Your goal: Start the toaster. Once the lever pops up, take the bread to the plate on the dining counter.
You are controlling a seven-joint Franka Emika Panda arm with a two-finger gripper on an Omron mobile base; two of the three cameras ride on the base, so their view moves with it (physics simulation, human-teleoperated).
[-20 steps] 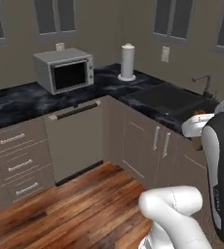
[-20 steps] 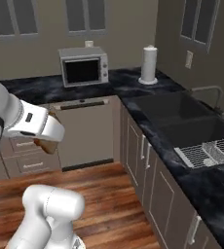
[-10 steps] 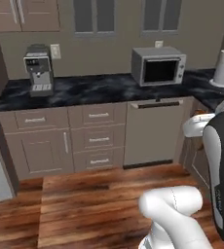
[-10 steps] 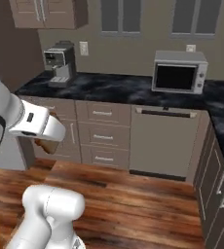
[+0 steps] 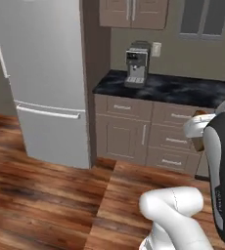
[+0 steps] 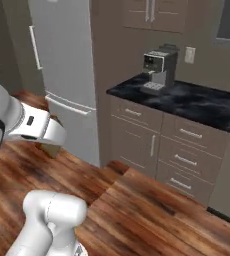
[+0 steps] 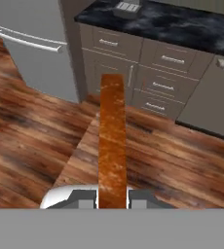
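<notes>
The bread (image 7: 112,141) is a brown toasted slice seen edge-on in the hand view, standing up between the two dark fingertips. My gripper (image 7: 112,198) is shut on it. From the left base view the gripper (image 5: 198,131) hangs at the right edge in front of the drawers, with a brown corner of the bread (image 5: 198,144) showing below it. In the right base view the bread (image 6: 49,149) pokes out under the white hand at the left. The toaster, the plate and the dining counter are out of view.
A tall silver fridge (image 5: 41,78) stands at the left. Beside it, a coffee machine (image 5: 136,63) sits on a black marble worktop (image 5: 178,89) above grey-brown drawers (image 5: 134,132). Wooden floor (image 5: 41,195) lies open in front.
The whole picture has swung: the base has turned, so the microwave and paper roll have left the view and the fridge has come in. The bread stays held in the gripper.
</notes>
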